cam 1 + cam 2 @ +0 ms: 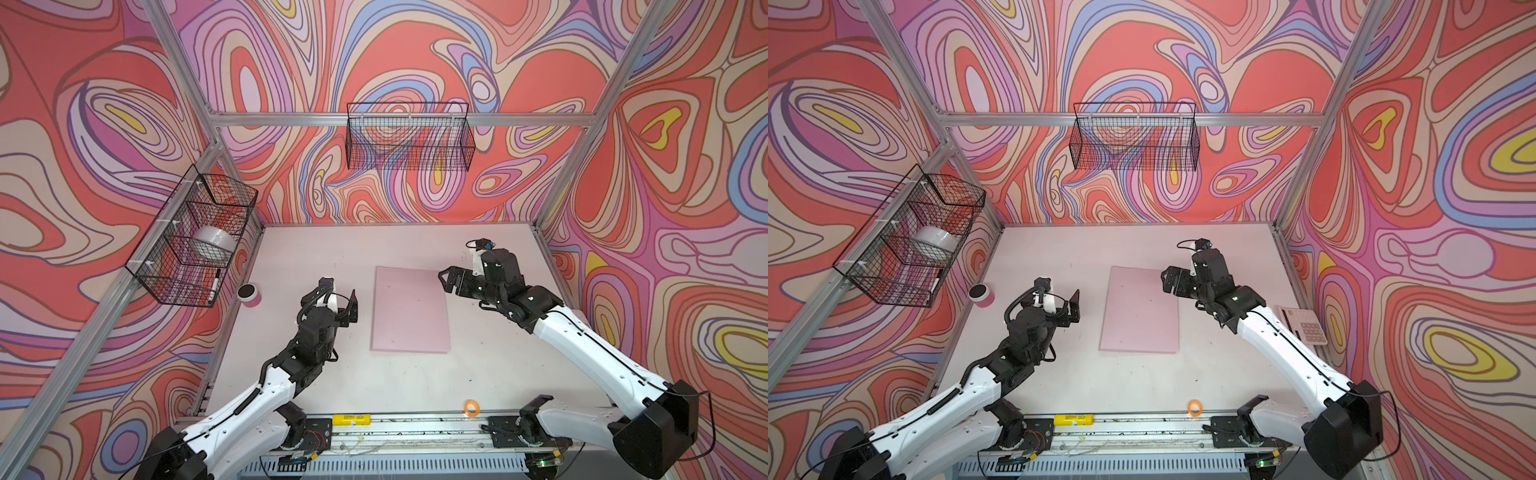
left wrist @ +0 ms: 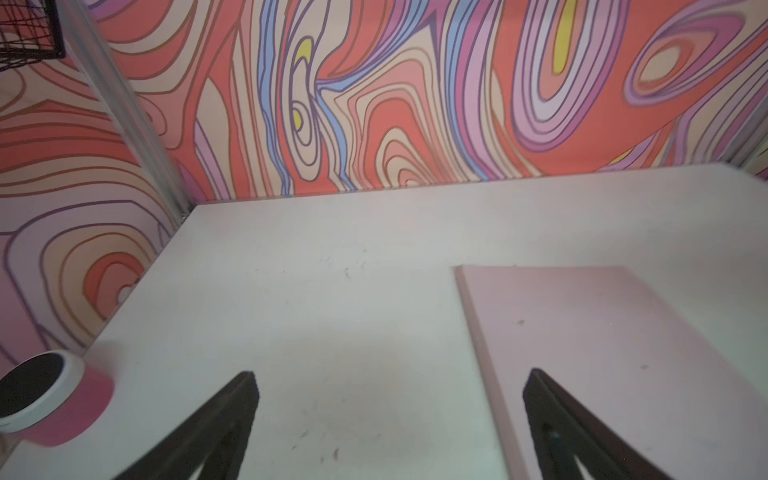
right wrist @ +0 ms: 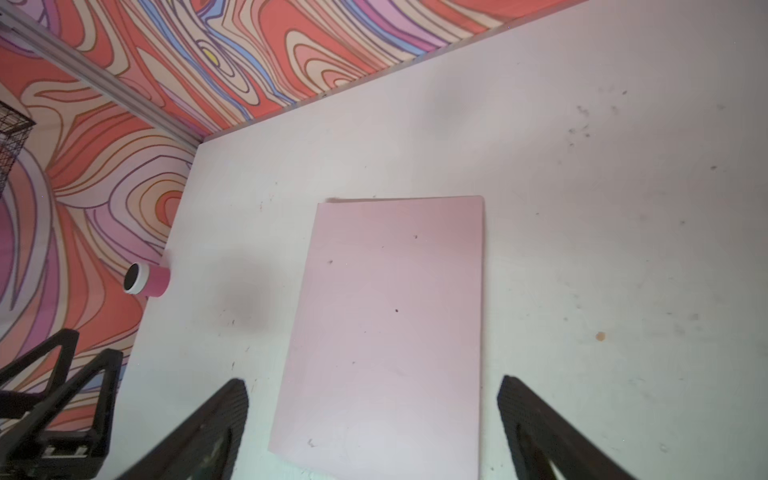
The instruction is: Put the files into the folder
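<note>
Place: robot lab cell.
Enclosure: aluminium frame and swirl-printed panels wall in the desk on 3 sides.
Machines: 2 robot arms on a rail along the desk's near edge.
Storage: 2 wire baskets above the desk.

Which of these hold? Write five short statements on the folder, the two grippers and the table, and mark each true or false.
1. The folder lies closed and flat on the table. True.
2. The left gripper is clamped on the folder. False: it is open and holds nothing.
3. The right gripper is open and holds nothing. True.
4. White sheets lie loose on the table. False: none are in view.
5. The pink cup stands on the folder. False: it sits on the table, well apart from the folder.
</note>
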You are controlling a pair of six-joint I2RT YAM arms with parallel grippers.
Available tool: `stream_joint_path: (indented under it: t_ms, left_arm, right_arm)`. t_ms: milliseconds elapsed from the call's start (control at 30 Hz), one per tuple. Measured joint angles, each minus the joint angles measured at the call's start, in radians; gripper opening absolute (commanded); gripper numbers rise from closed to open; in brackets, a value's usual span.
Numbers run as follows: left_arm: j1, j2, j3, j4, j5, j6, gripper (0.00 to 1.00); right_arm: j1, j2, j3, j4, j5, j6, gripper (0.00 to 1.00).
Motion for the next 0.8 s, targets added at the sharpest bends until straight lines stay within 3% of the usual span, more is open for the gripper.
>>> stream_joint_path:
  t_ms: [133,267,433,600,700,800]
  left_arm:
    - [0.058,0.168,-0.121,0.224,-0.09,0.167,1.0]
    - [0.235,0.35,-0.154,0.46,-0.079,0.154,1.0]
    - [0.356,0.595,-0.172,0.715,-0.004,0.135,1.0]
    - [0.459,0.626,-0.144,0.734,0.13,0.074,1.0]
    - [0.549,0.642,-0.108,0.731,0.2,0.017,1.0]
    - [0.567,0.632,-0.085,0.699,0.24,-0.019,1.0]
  right_arm:
    - [0.001,-0.071,-0.138,0.072,0.09,-0.028,0.99]
    - [0.004,-0.101,-0.24,0.157,0.169,-0.076,0.98]
    - [0.007,-0.101,-0.265,0.254,0.305,-0.169,0.99]
    - [-0.018,-0.018,-0.338,0.455,0.503,-0.349,0.99]
    - [-0.095,0.098,-0.371,0.571,0.547,-0.418,0.98]
    - [-0.171,0.191,-0.45,0.782,0.57,-0.496,0.99]
